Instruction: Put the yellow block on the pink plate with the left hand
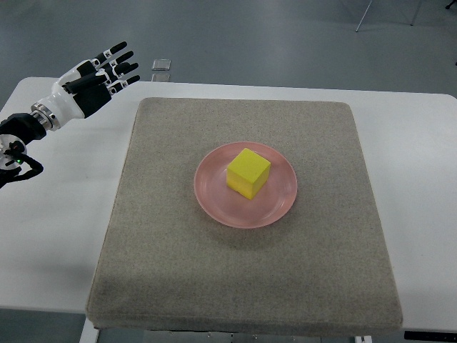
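Yellow block sits on pink plate, well apart from left hand at 10 o'clock; fingers spread, empty.

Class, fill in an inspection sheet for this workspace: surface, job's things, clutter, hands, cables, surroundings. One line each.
Surface: white table carrying a grey-brown mat.
Job's things: yellow block sits on the pink plate, mid-mat.
Clutter: nothing seen on the table.
Hands: left hand open, empty, raised over the table's far left corner, apart from the plate; right hand not in view.
Cables: dark wiring at the left arm.
Surroundings: grey floor; a small flat object lying on it beyond the table.
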You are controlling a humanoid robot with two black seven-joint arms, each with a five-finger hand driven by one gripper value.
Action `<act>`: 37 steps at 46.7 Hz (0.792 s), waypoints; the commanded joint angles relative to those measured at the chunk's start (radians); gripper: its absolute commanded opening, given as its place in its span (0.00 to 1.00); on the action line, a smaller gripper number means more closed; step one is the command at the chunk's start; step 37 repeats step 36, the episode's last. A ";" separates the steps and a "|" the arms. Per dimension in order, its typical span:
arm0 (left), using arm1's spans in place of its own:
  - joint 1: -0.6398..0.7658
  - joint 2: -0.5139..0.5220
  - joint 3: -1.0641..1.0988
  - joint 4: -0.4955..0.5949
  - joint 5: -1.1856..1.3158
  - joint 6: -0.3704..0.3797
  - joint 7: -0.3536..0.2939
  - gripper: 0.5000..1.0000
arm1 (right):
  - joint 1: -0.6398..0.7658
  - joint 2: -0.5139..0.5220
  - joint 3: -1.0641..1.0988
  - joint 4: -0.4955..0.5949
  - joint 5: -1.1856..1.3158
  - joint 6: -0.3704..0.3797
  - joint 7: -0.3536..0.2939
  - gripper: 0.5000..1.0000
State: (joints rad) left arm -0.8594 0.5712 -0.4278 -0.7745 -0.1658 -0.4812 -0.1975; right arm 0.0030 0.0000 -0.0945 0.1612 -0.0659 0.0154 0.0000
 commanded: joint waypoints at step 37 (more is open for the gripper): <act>0.007 -0.021 -0.025 0.018 -0.017 -0.080 0.003 0.99 | -0.003 0.000 -0.005 0.001 0.003 -0.009 0.000 0.85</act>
